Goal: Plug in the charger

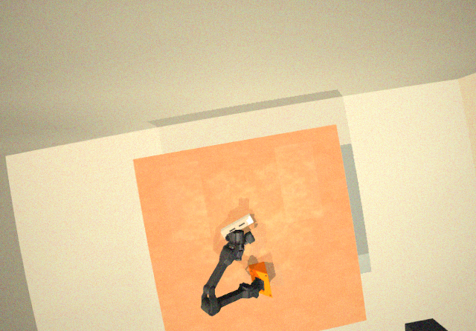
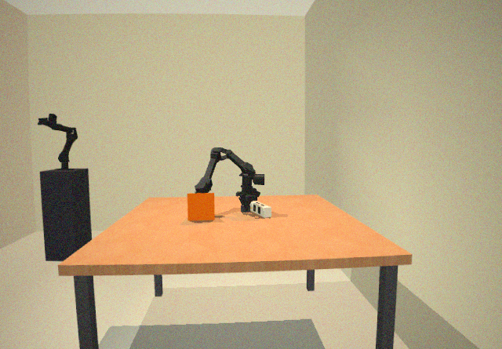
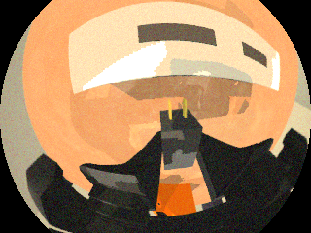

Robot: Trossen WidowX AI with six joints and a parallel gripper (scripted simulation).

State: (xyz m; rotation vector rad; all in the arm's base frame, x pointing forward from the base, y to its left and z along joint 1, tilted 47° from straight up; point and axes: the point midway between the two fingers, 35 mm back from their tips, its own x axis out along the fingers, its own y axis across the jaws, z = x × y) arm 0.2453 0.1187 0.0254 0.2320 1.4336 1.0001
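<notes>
Grasp: the two-prong charger (image 3: pixel 177 135) is clamped between the fingers of the gripper (image 3: pixel 174 155), dark body pinched, prongs left free at the front.
Reason for hold: the prongs are pointed ahead of the fingers, judged so that both can be driven in straight against the shutter.
Charger position: in the wrist view it is carried at centre, prong tips aimed toward 12 o'clock and apart from the power strip (image 3: pixel 175 52).
Strip position: it is laid on the orange worktop (image 2: pixel 243 235), at 12 o'clock from the gripper in the top view, just beside it.
Outlets: two dark slotted openings are seen on the strip's face; the left outlet (image 3: pixel 178 33) is the larger in view, straight ahead of the prongs.
Charger look: small dark grey block, two thin yellow prongs (image 3: pixel 177 109) side by side, parallel.
Alignment: prongs judged roughly square to the strip's face.
</notes>
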